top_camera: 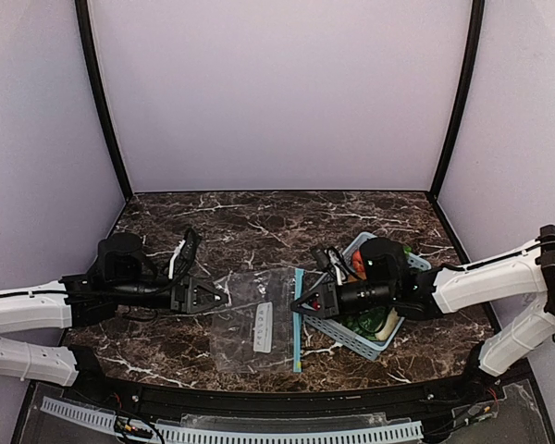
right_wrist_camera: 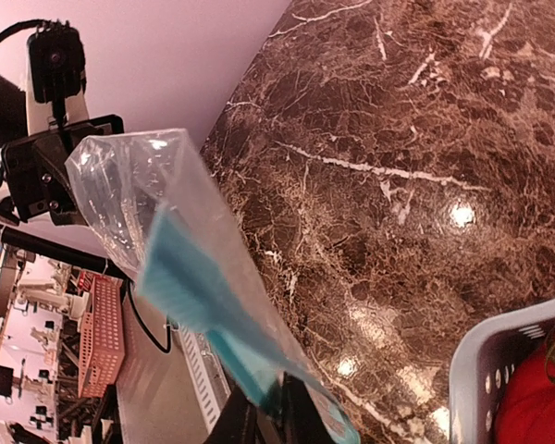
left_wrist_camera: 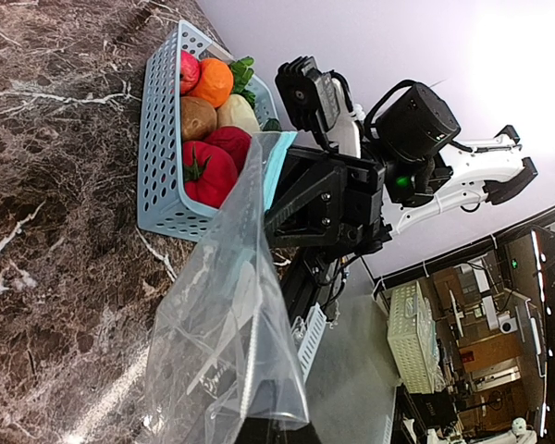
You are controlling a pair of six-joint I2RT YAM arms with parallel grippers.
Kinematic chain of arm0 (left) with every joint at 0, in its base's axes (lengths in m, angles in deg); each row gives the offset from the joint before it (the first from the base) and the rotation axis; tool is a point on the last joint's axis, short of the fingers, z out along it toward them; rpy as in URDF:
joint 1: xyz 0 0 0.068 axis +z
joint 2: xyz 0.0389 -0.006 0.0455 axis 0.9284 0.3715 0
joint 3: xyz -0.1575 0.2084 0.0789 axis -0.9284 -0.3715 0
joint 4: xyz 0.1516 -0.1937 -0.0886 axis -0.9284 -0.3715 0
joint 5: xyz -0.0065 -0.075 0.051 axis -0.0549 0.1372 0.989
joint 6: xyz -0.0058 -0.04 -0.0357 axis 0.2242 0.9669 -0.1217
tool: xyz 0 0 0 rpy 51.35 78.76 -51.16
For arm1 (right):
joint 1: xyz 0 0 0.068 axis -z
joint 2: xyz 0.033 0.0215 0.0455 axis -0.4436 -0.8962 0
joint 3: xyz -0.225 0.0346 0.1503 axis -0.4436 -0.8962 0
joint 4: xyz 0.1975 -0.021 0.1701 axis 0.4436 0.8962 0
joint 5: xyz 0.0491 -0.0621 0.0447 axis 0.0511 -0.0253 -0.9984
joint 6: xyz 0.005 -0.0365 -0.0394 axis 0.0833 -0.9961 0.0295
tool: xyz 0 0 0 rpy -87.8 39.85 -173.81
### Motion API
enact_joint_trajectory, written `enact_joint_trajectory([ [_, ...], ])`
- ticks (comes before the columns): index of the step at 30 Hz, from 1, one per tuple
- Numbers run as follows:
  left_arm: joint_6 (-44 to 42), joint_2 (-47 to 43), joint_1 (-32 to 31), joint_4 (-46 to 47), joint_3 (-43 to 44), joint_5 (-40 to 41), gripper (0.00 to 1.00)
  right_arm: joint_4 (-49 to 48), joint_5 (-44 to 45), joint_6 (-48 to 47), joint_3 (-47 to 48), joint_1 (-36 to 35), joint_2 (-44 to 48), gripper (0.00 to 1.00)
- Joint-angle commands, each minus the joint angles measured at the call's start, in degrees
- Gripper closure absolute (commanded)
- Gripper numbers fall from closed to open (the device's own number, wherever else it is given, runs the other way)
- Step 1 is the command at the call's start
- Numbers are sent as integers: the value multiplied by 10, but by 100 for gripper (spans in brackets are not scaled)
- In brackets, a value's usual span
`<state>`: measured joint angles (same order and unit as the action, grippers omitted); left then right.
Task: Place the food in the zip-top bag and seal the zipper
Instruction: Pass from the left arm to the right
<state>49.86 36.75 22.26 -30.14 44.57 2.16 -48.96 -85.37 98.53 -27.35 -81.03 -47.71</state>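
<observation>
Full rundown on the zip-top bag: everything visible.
The zip-top bag is flat, clear, crinkled plastic with the marble showing through, and no food shows inside. A light blue zipper runs along its mouth edge, on the side facing the basket. A small white label sits near the zipper. The bag stretches between the arms over the table. The left claw pinches its closed end. The right claw meets the zipper, grip unclear.

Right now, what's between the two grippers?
The clear bag, spanning from the left gripper to the right gripper, blue strip toward the right one; clearest in the top view.
</observation>
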Motion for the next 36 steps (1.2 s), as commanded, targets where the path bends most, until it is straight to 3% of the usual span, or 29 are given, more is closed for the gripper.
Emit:
enact_joint_trajectory([
  [1,-8,0,0,-6,-8,6,99,-22,-10,-3,9,3,-6,97],
  [9,-59,23,0,-109,27,67,97,32,4,2,38,3,20,100],
  [11,-96,38,0,-187,65,103,79,72,23,7,64,2,27,100],
  [12,-131,49,0,-215,102,141,61,101,37,9,77,1,31,100],
  [14,-180,62,0,-300,160,214,35,166,71,12,108,-3,39,100],
  [16,-218,71,0,-373,215,294,22,215,117,20,135,-9,47,100],
  [18,-244,75,0,-422,260,373,18,256,154,33,159,-14,53,100],
  [22,-256,65,0,-440,307,415,16,310,230,72,198,-28,59,100],
  [29,-187,45,-12,-305,257,272,15,336,328,144,250,-48,43,100],
  [36,-144,62,-52,-215,221,234,15,350,350,205,283,-51,10,100],
])
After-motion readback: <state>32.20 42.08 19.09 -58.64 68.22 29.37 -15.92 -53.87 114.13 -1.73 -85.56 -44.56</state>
